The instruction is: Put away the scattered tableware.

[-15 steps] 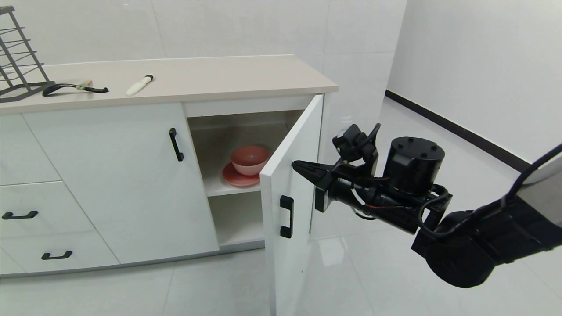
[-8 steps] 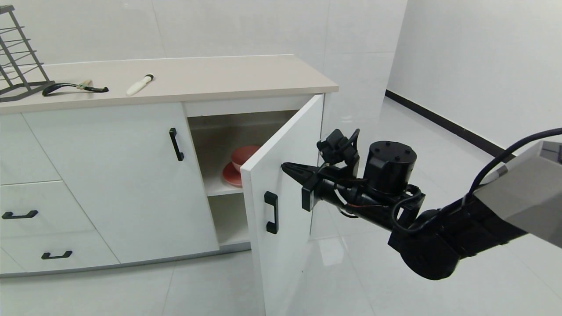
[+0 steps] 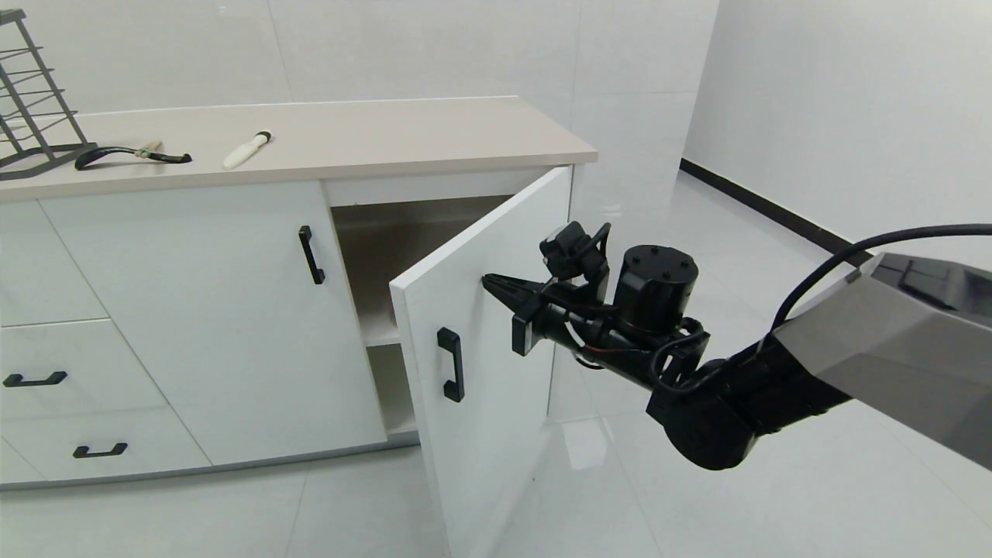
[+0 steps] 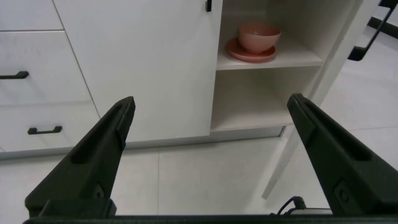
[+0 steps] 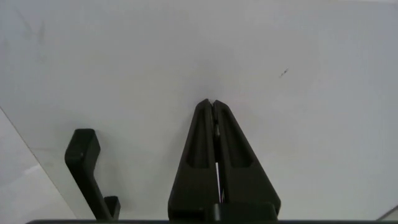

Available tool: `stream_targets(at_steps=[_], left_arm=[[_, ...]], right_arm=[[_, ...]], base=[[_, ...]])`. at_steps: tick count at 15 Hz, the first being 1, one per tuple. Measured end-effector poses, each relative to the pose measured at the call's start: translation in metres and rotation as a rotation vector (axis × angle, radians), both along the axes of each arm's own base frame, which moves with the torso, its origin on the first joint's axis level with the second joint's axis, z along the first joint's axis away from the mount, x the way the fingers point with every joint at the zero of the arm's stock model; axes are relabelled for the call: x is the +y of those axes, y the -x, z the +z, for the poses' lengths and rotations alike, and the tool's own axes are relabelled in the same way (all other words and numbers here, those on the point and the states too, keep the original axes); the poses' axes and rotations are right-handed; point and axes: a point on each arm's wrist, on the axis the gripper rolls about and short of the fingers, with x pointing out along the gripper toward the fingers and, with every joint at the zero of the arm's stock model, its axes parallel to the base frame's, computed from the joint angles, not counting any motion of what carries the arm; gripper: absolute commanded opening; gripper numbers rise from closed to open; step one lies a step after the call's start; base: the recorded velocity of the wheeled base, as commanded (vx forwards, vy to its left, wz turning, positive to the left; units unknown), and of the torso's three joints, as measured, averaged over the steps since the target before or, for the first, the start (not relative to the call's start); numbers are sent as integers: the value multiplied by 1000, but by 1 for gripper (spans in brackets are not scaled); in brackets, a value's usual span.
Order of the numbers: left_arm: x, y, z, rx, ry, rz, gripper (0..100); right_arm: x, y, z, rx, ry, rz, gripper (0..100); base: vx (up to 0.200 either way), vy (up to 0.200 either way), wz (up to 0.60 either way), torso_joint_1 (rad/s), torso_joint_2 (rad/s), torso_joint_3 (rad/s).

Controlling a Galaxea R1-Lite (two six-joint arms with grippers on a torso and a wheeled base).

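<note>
Against the outer face of the half-open cabinet door (image 3: 496, 256), right gripper (image 3: 490, 282): fingers pressed together, nothing between them, tips appearing to touch the white panel. Black door handle (image 3: 450, 375) sits lower on the same face, nearer the door's free edge, apart from the tips.

Pink bowl (image 4: 259, 37) stands on a pink plate (image 4: 250, 55) on the upper shelf (image 4: 292, 62) inside the cabinet. The door stands between these two and the right gripper.

Left gripper (image 4: 211, 102): fingers spread wide, empty, facing the cabinet front from low down, well apart from bowl and plate.

Countertop (image 3: 403, 136): black ladle (image 3: 124, 155) and white-handled knife (image 3: 246, 149) lie toward the robot's left, near a wire rack (image 3: 35, 108), well apart from the right gripper.
</note>
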Motion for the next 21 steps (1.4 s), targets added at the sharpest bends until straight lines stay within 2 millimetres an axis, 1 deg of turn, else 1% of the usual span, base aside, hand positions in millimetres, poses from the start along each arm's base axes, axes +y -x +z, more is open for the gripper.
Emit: stream_targets(at_steps=[8, 13, 19, 21], left_arm=[[0, 0, 0, 0, 0, 0, 100], [0, 0, 0, 0, 0, 0, 100], [0, 0, 0, 0, 0, 0, 100], [0, 0, 0, 0, 0, 0, 100]], right_arm=[[18, -27, -17, -39, -37, -8, 0], [23, -42, -33, -40, -36, -20, 0], [29, -65, -41, -77, -73, -60, 0], [30, -67, -40, -91, -113, -68, 0]], base=[[0, 0, 0, 0, 0, 0], [0, 0, 0, 0, 0, 0], [0, 0, 0, 0, 0, 0], [0, 0, 0, 0, 0, 0]])
